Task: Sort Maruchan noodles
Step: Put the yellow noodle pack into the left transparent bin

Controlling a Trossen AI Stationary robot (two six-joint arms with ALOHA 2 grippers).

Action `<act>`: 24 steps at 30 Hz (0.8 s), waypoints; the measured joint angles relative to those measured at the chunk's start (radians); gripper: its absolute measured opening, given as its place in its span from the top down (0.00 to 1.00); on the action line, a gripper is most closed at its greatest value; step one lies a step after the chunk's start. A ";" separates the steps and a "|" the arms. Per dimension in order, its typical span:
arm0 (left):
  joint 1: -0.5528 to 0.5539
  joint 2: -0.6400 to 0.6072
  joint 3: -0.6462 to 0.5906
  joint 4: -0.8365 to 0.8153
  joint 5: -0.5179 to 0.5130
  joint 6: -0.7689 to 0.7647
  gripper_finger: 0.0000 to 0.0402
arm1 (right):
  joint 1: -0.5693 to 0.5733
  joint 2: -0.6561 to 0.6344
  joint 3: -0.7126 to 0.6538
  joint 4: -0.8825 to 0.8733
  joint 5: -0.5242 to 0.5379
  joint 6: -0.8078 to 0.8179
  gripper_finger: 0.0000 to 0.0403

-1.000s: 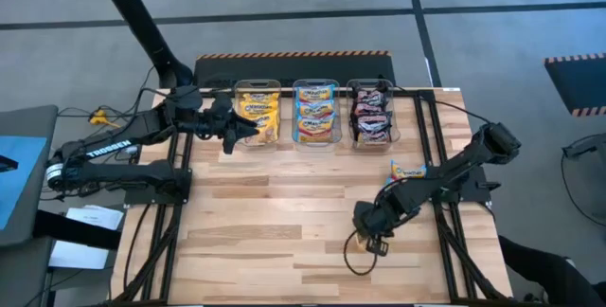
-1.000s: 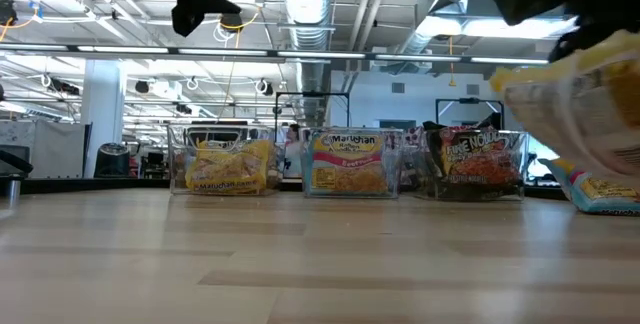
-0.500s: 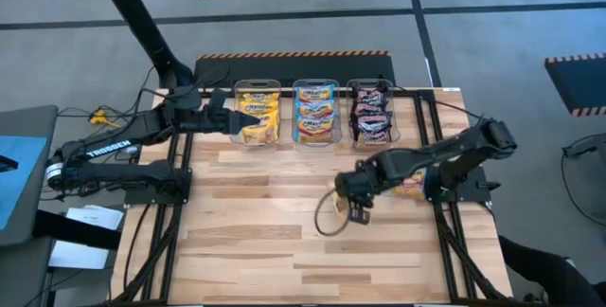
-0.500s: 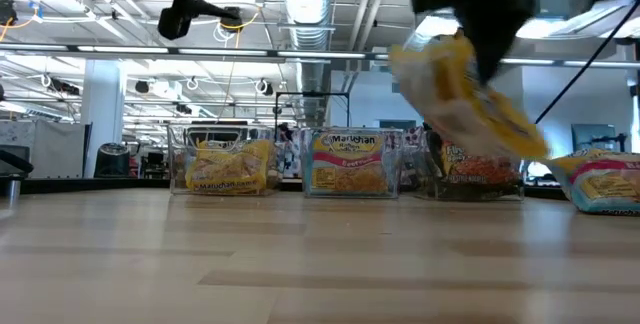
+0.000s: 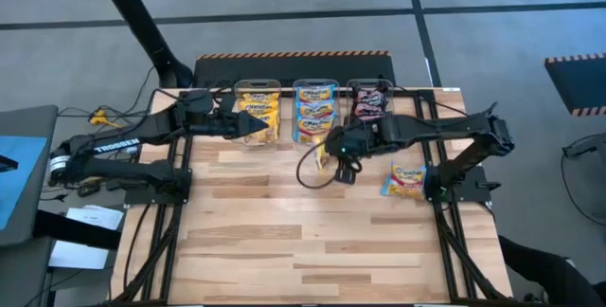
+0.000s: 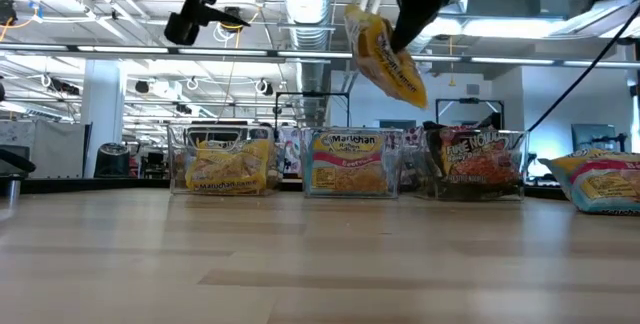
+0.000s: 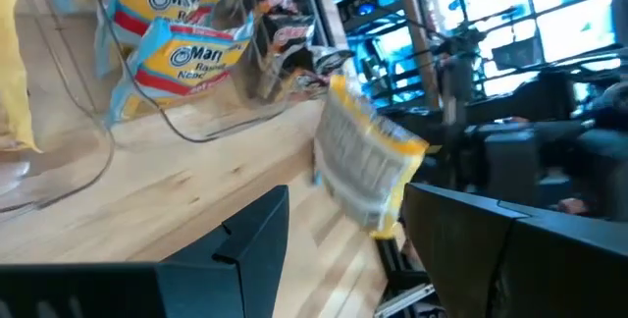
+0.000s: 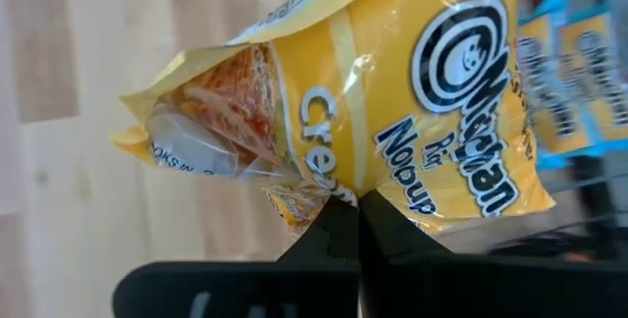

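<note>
Most packets already sit sorted in the three clear bins (image 5: pixel 315 89), the right gripper (image 5: pixel 333 155) carries a pinched yellow Maruchan packet (image 6: pixel 385 56) above the table, the left gripper (image 5: pixel 248 124) hangs open over the yellow bin, and one blue-and-pink packet (image 5: pixel 406 180) lies unsorted.

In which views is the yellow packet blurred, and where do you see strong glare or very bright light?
Left wrist view: the yellow packet is smeared, and bright blue-white light washes out the room behind. Right wrist view: the packet's print is sharp, with small glints on the plastic, held by the right gripper. Low view: ceiling lights are bright; the packet is slightly soft. High view: even light.
</note>
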 joint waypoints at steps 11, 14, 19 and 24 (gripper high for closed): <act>-0.023 0.137 0.000 0.145 -0.044 0.003 0.53 | -0.160 0.000 0.017 0.010 0.077 -0.063 0.99; -0.023 0.174 0.000 0.189 -0.040 0.002 0.53 | -0.172 0.000 0.017 0.019 0.076 -0.063 0.99; -0.024 0.220 0.000 0.257 -0.040 0.005 0.53 | -0.164 0.000 0.017 0.016 0.075 -0.063 0.99; -0.030 0.258 0.000 0.322 -0.040 0.017 0.53 | -0.144 0.000 0.017 0.013 0.072 -0.062 0.99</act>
